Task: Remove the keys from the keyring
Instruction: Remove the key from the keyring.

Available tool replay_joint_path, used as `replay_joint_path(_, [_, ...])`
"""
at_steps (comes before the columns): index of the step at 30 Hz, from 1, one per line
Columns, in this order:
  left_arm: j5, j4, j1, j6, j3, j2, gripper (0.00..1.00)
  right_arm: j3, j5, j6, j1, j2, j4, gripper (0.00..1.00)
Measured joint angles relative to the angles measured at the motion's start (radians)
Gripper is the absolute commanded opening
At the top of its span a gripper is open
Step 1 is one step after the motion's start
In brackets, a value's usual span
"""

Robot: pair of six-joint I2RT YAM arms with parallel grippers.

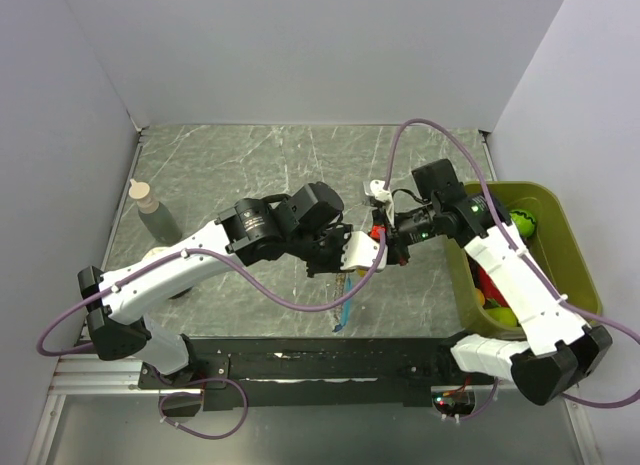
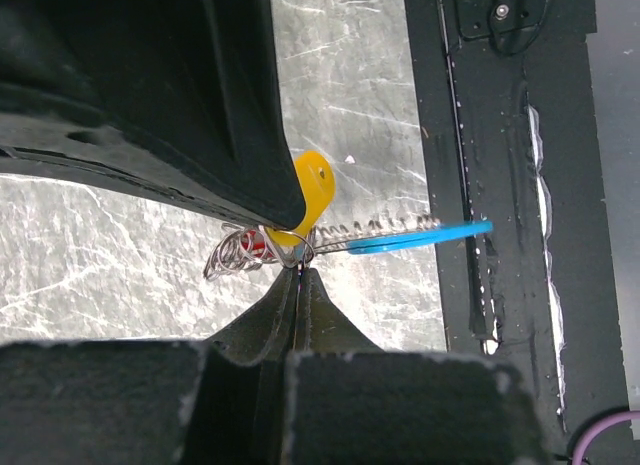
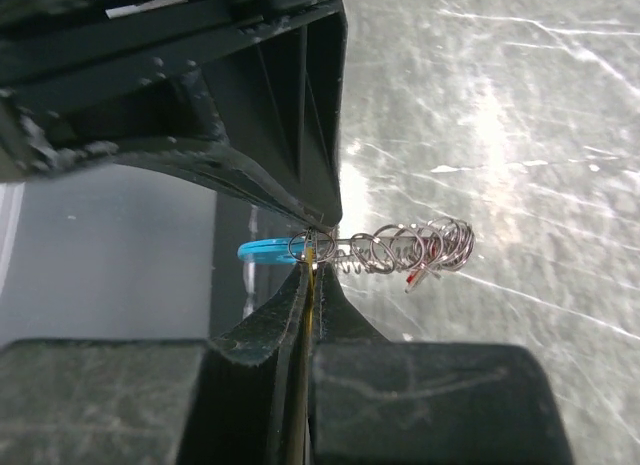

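Grey marble tabletop [image 1: 250,165]; mid-frame above it, the left gripper [image 2: 298,275] pinches the coiled keyring [image 2: 235,253] steady while the right gripper [image 3: 310,263] clamps the orange key [image 2: 312,190], likely to work it free; the blue strip [image 2: 420,237] dangles.

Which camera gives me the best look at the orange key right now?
Left wrist: the orange key shows its flat face, on the keyring. Right wrist gives at most a thin yellow edge. Top view: too small and crowded to make out.
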Motion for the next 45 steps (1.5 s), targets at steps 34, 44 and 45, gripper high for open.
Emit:
replay_joint_path(34, [0.045, 0.045, -0.008, 0.026, 0.000, -0.048, 0.01, -0.010, -0.332, -0.175, -0.153, 0.068, -0.163, 0.00])
replay_joint_path(44, [0.051, 0.043, -0.013, 0.027, 0.005, -0.048, 0.01, -0.090, -0.302, -0.037, -0.167, -0.037, 0.000, 0.00])
replay_joint_path(45, [0.051, 0.044, -0.013, 0.027, 0.006, -0.048, 0.01, -0.093, -0.303, -0.033, -0.171, -0.038, 0.004, 0.00])
